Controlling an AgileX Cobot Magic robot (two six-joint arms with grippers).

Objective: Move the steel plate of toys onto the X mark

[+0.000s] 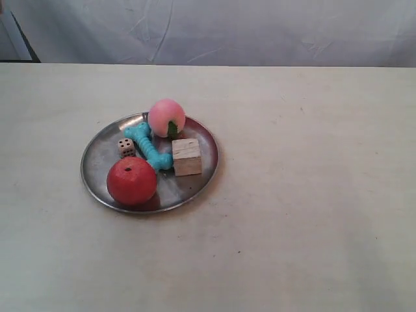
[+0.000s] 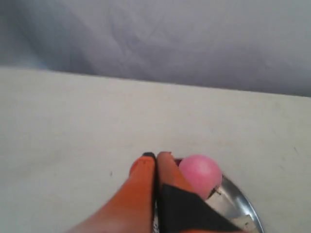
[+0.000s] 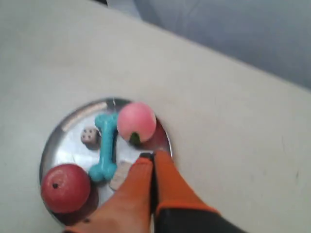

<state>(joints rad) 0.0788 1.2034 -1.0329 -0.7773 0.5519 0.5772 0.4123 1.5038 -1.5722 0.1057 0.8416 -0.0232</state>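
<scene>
Steel plate: flat on tabletop, left of centre. Loose load: apple, die, bone, peach, cube. Expect stiff, slick metal and rolling toys, so pinch bare rim and keep plate level. Left gripper, right gripper: fingers pressed together, empty. X mark not discernible.

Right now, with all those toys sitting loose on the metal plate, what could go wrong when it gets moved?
The apple and peach are round and the steel plate is shallow, so a tilt or jerk could roll them off. The left gripper and right gripper are both shut; unless they open first, they might only shove the plate.
</scene>
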